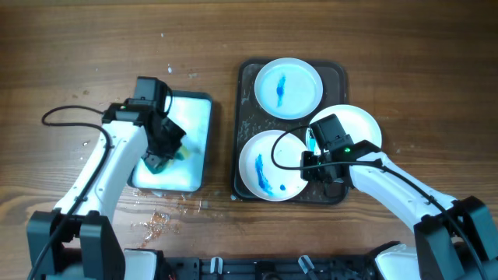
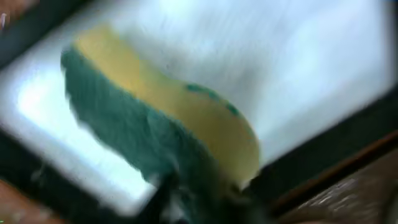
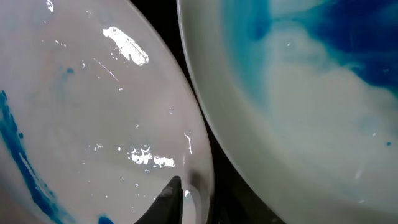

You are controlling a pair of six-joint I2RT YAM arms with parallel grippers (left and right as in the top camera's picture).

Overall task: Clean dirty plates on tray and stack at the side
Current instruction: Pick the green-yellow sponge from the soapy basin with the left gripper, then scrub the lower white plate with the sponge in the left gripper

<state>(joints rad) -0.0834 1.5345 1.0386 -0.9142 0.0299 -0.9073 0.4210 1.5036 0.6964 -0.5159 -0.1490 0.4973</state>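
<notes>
A dark tray (image 1: 247, 78) holds two white plates smeared with blue, a far plate (image 1: 288, 88) and a near plate (image 1: 268, 165). A third white plate (image 1: 359, 124) lies over the tray's right edge, partly under my right arm. My right gripper (image 1: 313, 169) is at the near plate's right rim. In the right wrist view one finger (image 3: 186, 186) presses inside that rim (image 3: 93, 112); the other finger is hidden. The blue-stained third plate (image 3: 298, 112) is beside it. My left gripper (image 1: 163, 152) is shut on a yellow and green sponge (image 2: 174, 124) over the white basin (image 1: 193, 109).
The white basin (image 2: 298, 56) sits left of the tray. Water drops and specks lie on the wooden table (image 1: 163, 218) in front of it. The left wrist view is blurred.
</notes>
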